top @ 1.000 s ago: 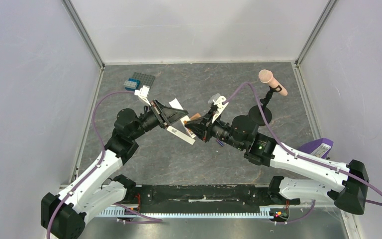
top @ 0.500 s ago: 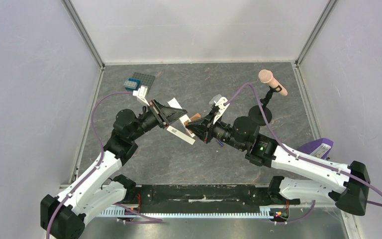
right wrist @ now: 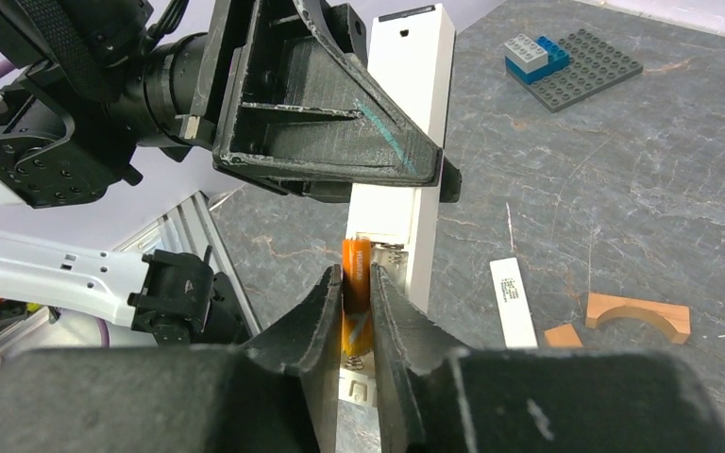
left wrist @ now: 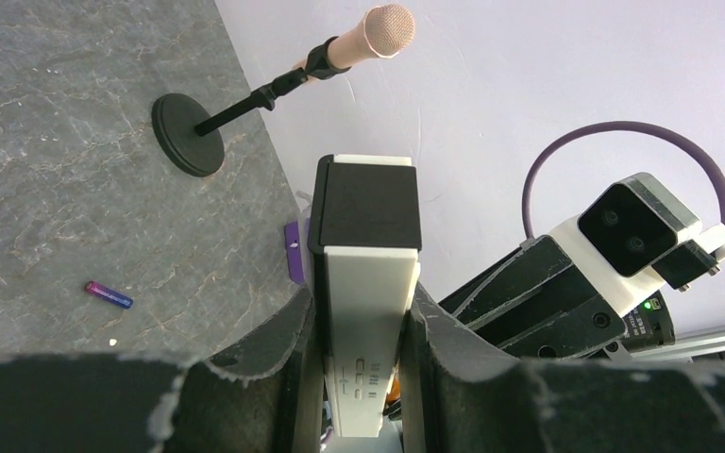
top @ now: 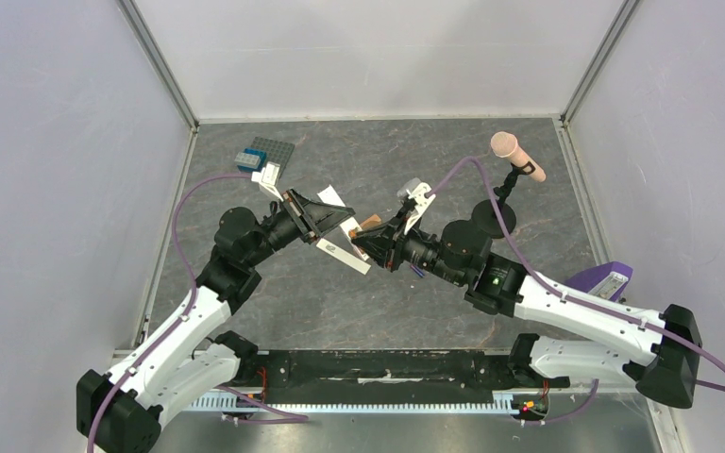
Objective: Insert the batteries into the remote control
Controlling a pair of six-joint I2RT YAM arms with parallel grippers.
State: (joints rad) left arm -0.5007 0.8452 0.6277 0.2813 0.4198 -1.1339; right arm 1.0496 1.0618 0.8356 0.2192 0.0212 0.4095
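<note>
My left gripper [left wrist: 363,311] is shut on the remote control [left wrist: 368,283], a cream-white bar held off the table by its long sides. In the right wrist view the remote [right wrist: 406,104] runs up the frame with its open battery recess at the near end. My right gripper [right wrist: 356,283] is shut on the orange-red battery [right wrist: 356,278], which lies along the recess. The dark blue battery [left wrist: 109,295] lies loose on the table. In the top view the left gripper [top: 345,225] and right gripper [top: 361,247] meet mid-table.
A microphone [top: 517,156] on a round black base [top: 494,219] stands at the back right. A grey studded plate [top: 269,151] with a blue brick sits at the back left. Orange-brown blocks [right wrist: 637,316] and a small white labelled strip [right wrist: 513,302] lie beside the grippers.
The two grippers have stayed the same distance apart. The left grip is unchanged, the right gripper has opened slightly, and nothing on the table has moved.
</note>
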